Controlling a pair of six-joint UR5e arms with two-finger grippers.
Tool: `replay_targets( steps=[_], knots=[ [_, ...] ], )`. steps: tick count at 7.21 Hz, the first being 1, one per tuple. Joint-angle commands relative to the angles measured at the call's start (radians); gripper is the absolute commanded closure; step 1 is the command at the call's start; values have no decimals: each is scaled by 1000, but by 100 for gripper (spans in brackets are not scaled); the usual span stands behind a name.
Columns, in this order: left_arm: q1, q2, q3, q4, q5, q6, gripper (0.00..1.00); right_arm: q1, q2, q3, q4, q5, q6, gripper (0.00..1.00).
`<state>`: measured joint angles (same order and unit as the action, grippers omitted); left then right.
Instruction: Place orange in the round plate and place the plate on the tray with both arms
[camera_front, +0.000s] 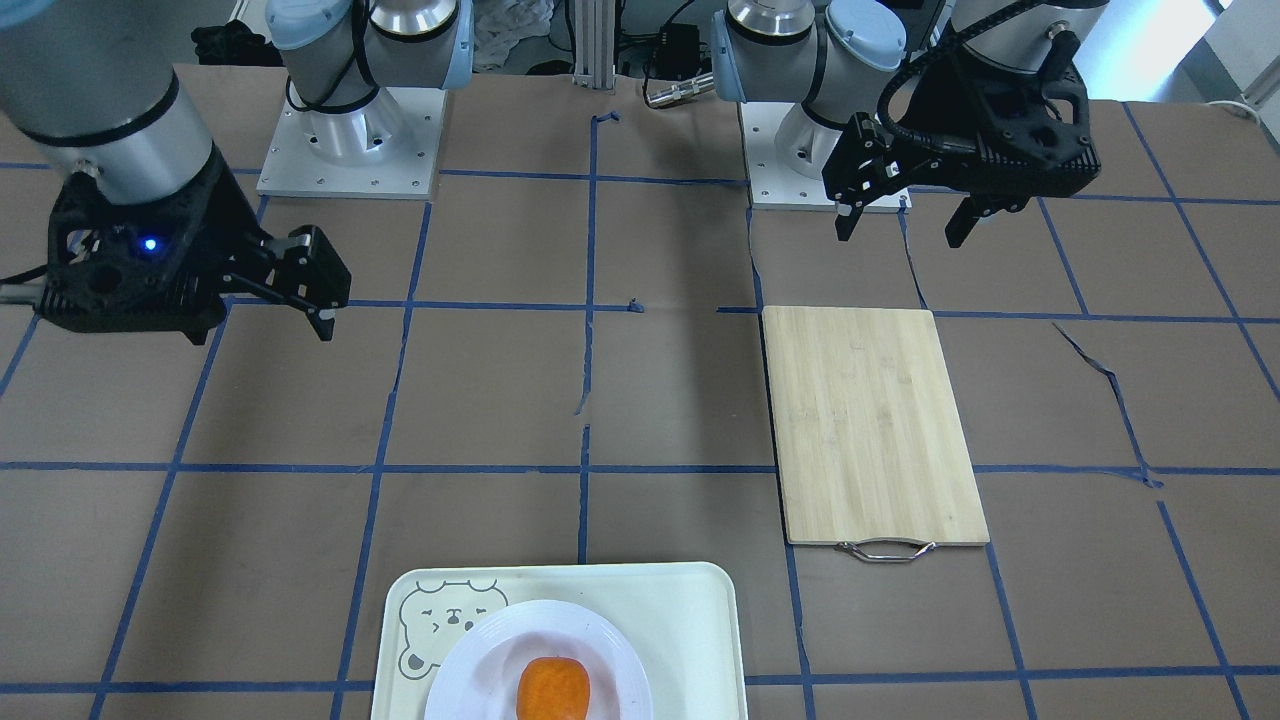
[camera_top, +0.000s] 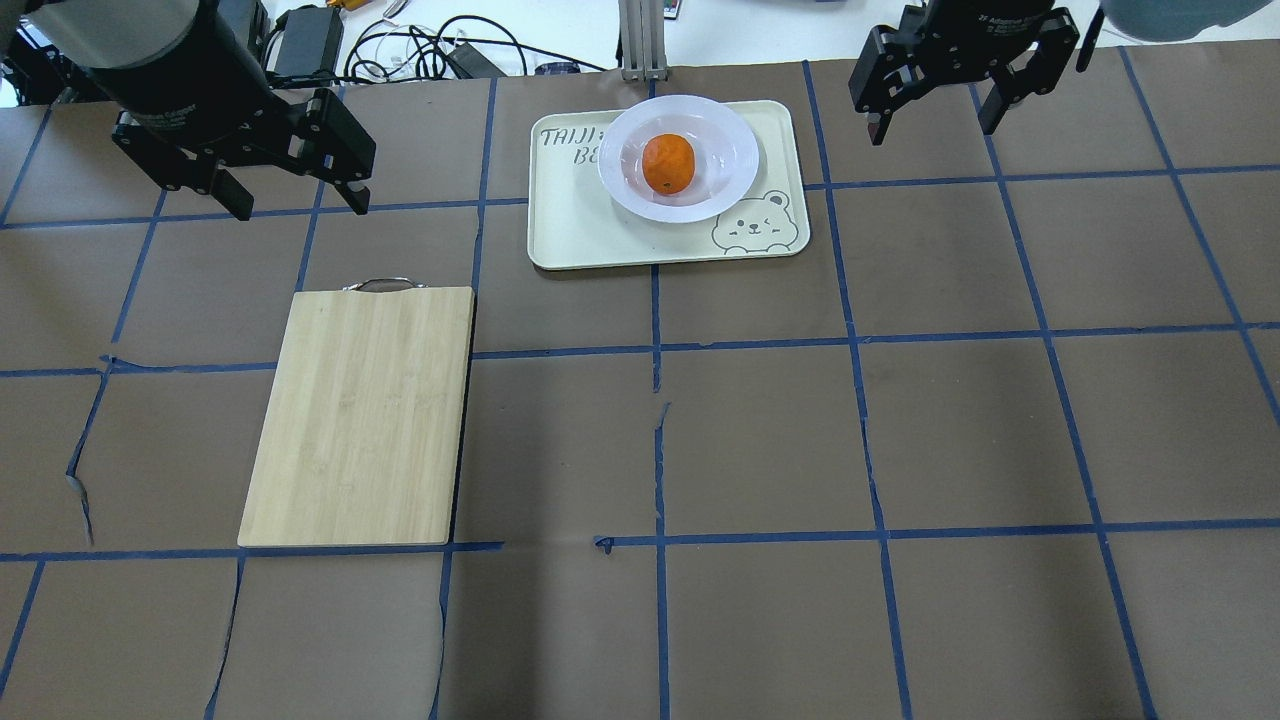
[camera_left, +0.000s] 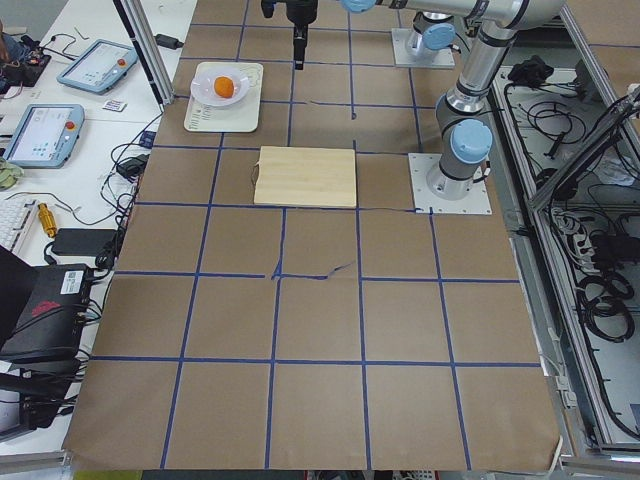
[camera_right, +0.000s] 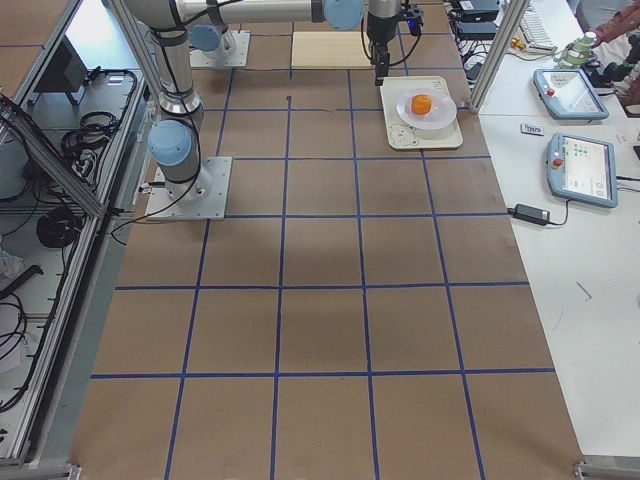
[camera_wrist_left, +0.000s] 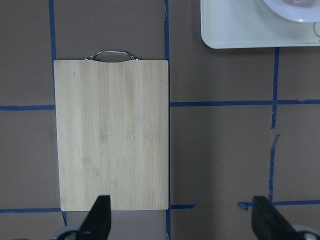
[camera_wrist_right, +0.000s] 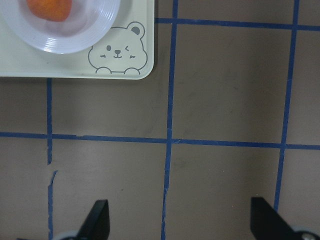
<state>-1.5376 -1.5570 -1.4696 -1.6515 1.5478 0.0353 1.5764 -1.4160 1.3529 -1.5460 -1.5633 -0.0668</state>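
The orange (camera_top: 668, 164) lies in the sunken centre of the white round plate (camera_top: 735, 150). The plate rests on the cream tray (camera_top: 580, 230) with the bear face, at the table's far middle. From the front-facing camera the orange (camera_front: 553, 690), plate (camera_front: 470, 660) and tray (camera_front: 690, 620) show at the bottom edge. My left gripper (camera_top: 300, 207) hangs open and empty left of the tray, above the cutting board's handle end. Right of the tray, my right gripper (camera_top: 933, 130) is open and empty too. The right wrist view holds the orange (camera_wrist_right: 49, 7) and the tray's bear corner (camera_wrist_right: 145, 60).
A bamboo cutting board (camera_top: 360, 415) with a metal handle lies on the left half of the brown, blue-taped table; it shows in the left wrist view (camera_wrist_left: 112, 135). Cables and tablets sit beyond the table's far edge.
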Motion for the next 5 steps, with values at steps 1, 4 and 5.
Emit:
replay_targets(
  steps=[1, 4, 5],
  knots=[
    [1, 0, 0, -1, 0, 0, 0, 2, -30, 12, 35, 8, -18, 0],
    [1, 0, 0, -1, 2, 0, 0, -3, -38, 42, 24, -9, -73, 0],
    [1, 0, 0, -1, 0, 0, 0, 1, -40, 42, 23, -9, -73, 0]
  ],
)
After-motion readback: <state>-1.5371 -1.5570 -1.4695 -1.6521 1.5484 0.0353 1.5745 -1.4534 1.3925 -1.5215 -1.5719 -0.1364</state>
